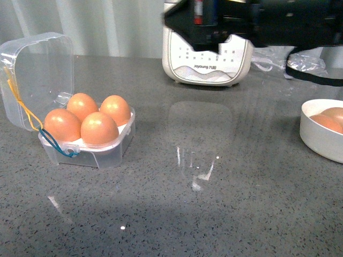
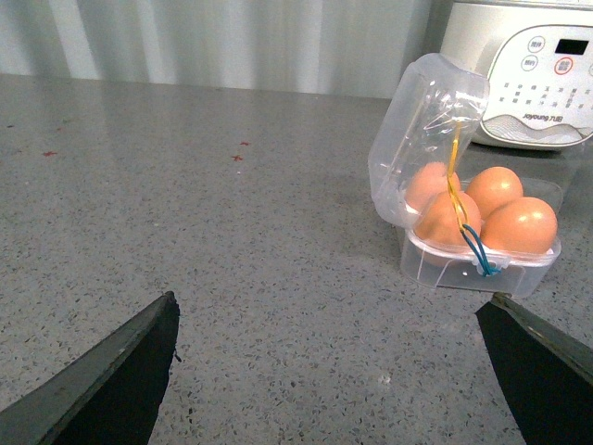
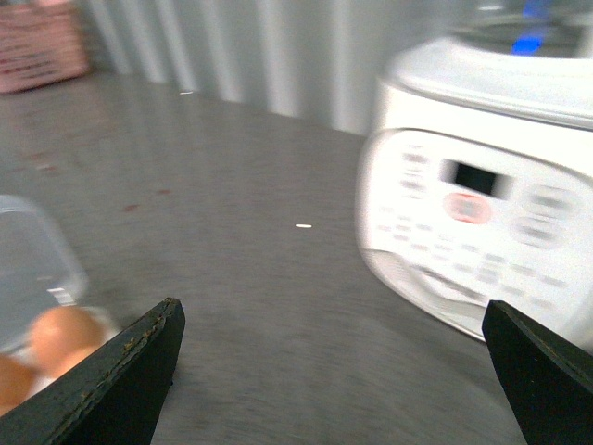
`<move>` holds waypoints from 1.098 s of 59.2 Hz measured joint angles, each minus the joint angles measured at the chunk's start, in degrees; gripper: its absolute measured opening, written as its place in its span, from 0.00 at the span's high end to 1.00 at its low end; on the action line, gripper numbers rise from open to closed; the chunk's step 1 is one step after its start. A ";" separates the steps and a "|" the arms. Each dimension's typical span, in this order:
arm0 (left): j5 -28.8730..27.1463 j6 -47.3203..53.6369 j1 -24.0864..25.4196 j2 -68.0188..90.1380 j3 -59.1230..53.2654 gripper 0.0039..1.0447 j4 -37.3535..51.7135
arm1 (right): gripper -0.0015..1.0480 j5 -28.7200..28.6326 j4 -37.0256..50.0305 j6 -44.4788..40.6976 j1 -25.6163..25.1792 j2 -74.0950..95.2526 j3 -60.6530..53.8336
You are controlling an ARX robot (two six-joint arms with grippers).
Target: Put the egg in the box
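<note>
Box [image 1: 88, 144] on counter [image 1: 214, 203] holds four eggs [image 1: 99, 128], lid [image 1: 37, 69] open. Right claw [image 3: 329, 311] apart, empty, high, well right of it; left claw [image 2: 331, 298] apart, empty, box near.

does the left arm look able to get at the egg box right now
Probably yes: the box sits ahead of the open left tool, with only bare counter between them.

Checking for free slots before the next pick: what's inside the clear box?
Four brown eggs fill the box, its lid standing open. No free slot shows. Whatever sits beneath the eggs is covered by them.
</note>
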 joint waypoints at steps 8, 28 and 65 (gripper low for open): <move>0.00 0.00 0.00 0.00 0.00 0.06 0.00 | 0.07 13.40 5.27 -4.92 -8.28 -8.98 -10.19; 0.00 0.00 0.00 0.00 0.00 0.06 0.00 | 0.24 21.38 -1.97 -6.25 -15.61 -29.88 -23.26; 0.00 0.00 0.00 -0.04 0.00 0.06 0.00 | 0.97 21.18 -11.98 -1.90 -15.37 -64.24 -48.54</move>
